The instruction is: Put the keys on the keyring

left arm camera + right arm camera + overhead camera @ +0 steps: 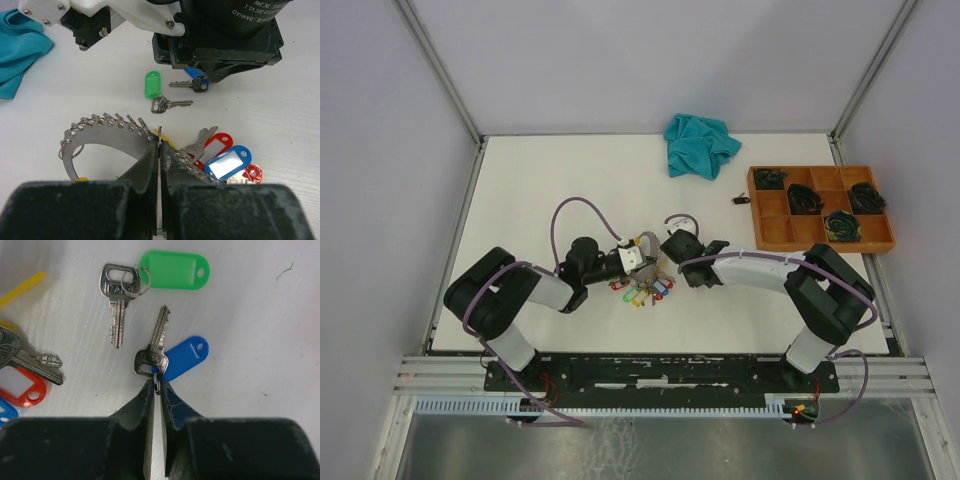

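White tabletop (550, 170), keys (645, 290) near mid: right gripper (156, 390) nipped onto the small split loop of blue-tag key (159, 337), left gripper (159, 152) clenched on keyring (65, 159) wire, just beside the pile. Best bet next: lift w/o twisting, bring key hole square to ring's free end, slow. Count: 1 keyring, 2 loose keys (blue, plus green-tag key (118, 295)), 3 red tags (218, 142) + 1 more blue, plus green and yellow by ring; rest hidden.

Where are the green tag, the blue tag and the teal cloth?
green tag (173, 271): right wrist view, middle of the plastic.
blue tag (185, 356): right wrist view, middle of the plastic.
teal cloth (700, 146): top external view, centre of the fabric.
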`<state>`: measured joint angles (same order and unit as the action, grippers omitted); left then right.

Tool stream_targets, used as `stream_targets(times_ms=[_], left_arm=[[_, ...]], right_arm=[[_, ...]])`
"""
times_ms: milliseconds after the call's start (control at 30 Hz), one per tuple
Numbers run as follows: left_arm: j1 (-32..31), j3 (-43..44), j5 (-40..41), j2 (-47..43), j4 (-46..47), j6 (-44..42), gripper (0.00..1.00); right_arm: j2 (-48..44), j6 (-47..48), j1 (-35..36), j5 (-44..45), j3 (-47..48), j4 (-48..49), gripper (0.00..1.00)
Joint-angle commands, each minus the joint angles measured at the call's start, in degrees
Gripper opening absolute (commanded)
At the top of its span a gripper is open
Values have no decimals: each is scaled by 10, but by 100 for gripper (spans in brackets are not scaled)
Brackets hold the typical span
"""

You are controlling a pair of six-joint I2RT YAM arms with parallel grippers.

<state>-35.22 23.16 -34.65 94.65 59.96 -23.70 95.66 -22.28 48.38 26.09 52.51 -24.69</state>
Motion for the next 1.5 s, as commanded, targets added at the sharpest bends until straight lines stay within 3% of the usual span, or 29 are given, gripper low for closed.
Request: stream_targets(times_ms=[0, 267, 633, 867, 1033, 1467], left_arm=[[-3, -4, -13, -13, 23, -11, 3], [-3, -9, -22, -22, 29, -7, 3], [-5, -12, -28, -33, 30, 0, 3], [-5, -16, -29, -34, 40, 1, 3], [-4, -16, -30, -34, 43, 3, 3], [-5, -18, -24, -26, 56, 5, 3]], right_arm=[[-13, -3, 4, 19, 22, -9, 15], [-80, 22, 3, -14, 9, -6, 1], [-196, 64, 3, -79, -57, 62, 1], [-247, 22, 4, -158, -74, -69, 1], [-276, -7, 4, -210, -90, -107, 1], [-157, -44, 6, -67, -153, 166, 0]])
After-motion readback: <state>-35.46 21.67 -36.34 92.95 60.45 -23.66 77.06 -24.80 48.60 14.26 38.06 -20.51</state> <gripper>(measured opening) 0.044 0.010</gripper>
